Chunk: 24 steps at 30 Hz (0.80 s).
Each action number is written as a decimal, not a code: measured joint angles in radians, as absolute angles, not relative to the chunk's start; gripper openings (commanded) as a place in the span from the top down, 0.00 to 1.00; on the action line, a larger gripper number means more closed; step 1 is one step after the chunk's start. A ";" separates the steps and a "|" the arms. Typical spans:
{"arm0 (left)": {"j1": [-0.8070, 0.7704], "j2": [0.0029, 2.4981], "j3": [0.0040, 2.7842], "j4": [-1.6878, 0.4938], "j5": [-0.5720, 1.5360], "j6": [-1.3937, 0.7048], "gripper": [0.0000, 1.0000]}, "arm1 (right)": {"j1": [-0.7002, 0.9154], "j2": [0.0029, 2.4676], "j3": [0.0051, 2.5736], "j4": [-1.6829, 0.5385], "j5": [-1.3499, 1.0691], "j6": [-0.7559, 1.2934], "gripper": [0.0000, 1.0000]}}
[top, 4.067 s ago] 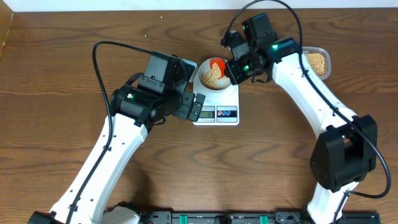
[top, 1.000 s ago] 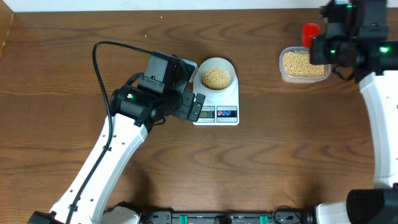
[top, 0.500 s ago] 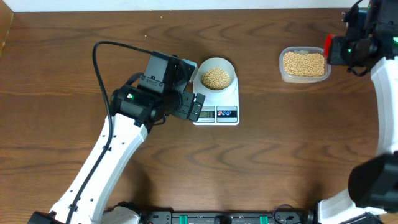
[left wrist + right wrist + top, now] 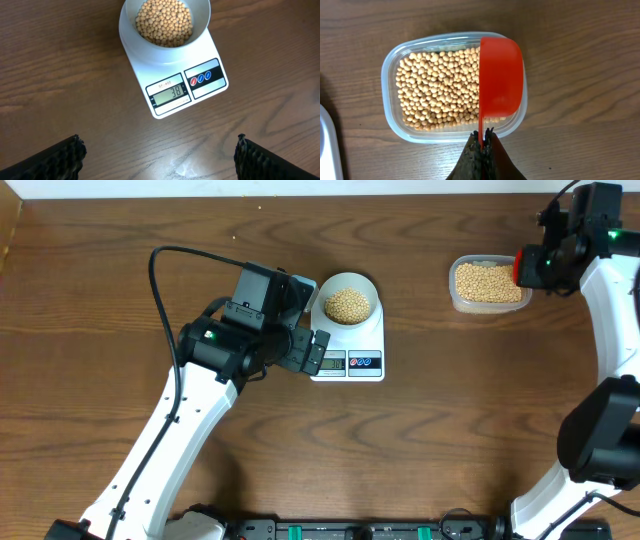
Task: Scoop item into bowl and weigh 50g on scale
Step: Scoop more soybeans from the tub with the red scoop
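Note:
The bowl (image 4: 347, 292) stands on the white scale (image 4: 362, 340), holding a heap of tan beans (image 4: 347, 305). In the left wrist view the bowl (image 4: 200, 25) and beans (image 4: 164, 21) sit on the scale (image 4: 215, 80), whose display reads 38. My left gripper (image 4: 159, 160) is open and empty, high over the table just left of the scale (image 4: 310, 352). My right gripper (image 4: 482, 142) is shut on the handle of a red scoop (image 4: 500, 75). The scoop is held over the right end of the clear tub (image 4: 390, 75) of beans (image 4: 437, 90); it also shows overhead (image 4: 527, 268).
The clear tub (image 4: 489, 304) sits at the table's far right, well apart from the scale. The table's back edge meets a white wall (image 4: 300, 188). Bare brown wood lies between scale and tub and across the front.
My right arm carried the red scoop from over the bowl away to the right. Over the last second the scoop moved from behind the tub to its right end. My left arm stayed still.

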<state>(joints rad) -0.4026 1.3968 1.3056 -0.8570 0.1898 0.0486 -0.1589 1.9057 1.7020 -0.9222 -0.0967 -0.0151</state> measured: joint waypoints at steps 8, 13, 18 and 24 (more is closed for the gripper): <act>-0.403 1.397 1.306 -0.857 0.190 0.049 0.03 | -0.159 1.923 1.702 -0.916 -0.097 -0.015 0.99; -0.403 1.397 1.306 -0.857 0.190 0.049 0.03 | -0.159 1.959 1.702 -0.916 -0.110 -0.015 0.99; -0.403 1.397 1.306 -0.857 0.190 0.049 0.03 | -0.158 2.013 1.702 -0.916 -0.149 -0.015 0.99; -0.403 1.397 1.306 -0.857 0.190 0.049 0.03 | -0.158 2.022 1.702 -0.917 -0.209 -0.015 0.99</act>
<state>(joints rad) -0.4026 1.3968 1.3056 -0.8570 0.1898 0.0486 -0.1581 2.0216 1.7020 -0.9169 -0.2089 -0.0151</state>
